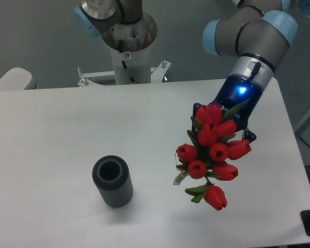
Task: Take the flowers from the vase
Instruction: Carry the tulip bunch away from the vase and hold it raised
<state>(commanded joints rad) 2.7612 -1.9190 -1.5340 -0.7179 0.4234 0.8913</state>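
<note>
From my console I see the white surface (51, 134), then the arm, then the flowers (213, 150), then the vase (112, 181). The flowers hang in the air off the right side, well apart from the vase, whose mouth stands empty, so I judge the pick-up done with only a settle or set-down left, if any. The pincer (228, 120) is buried behind the buds; it seems to carry the bunch, but I cannot tell how its jaws sit. Some writing on the gripper is partly legible.
</note>
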